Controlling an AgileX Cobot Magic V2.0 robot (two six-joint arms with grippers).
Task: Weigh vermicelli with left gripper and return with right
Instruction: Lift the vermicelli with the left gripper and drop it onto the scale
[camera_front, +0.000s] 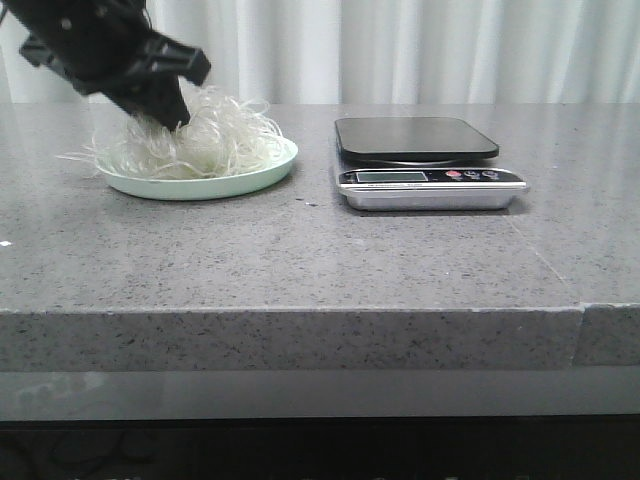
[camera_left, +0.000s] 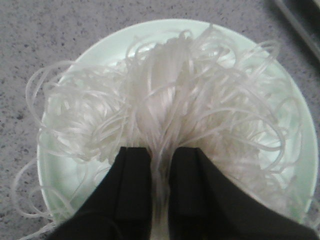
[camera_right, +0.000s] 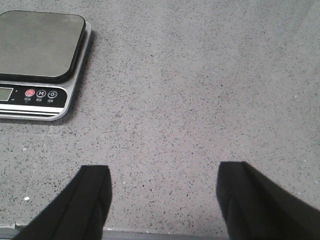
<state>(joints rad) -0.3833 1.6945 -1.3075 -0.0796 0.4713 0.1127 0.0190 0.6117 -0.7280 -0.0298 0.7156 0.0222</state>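
Observation:
The vermicelli (camera_front: 215, 140) is a fluffy white tangle lying on a pale green plate (camera_front: 270, 170) at the table's left. My black left gripper (camera_front: 165, 110) reaches down into the pile from the upper left. In the left wrist view its fingers (camera_left: 134, 175) are pinched on a bundle of strands of the vermicelli (camera_left: 165, 95) over the plate (camera_left: 105, 47). My right gripper (camera_right: 162, 172) is open over bare table, with nothing between its fingers. It does not show in the front view.
A kitchen scale (camera_front: 425, 165) with a dark platform and silver front stands right of the plate, also seen as the scale (camera_right: 40, 55) in the right wrist view. A seam in the grey stone tabletop (camera_front: 545, 260) runs at the right. White curtains hang behind.

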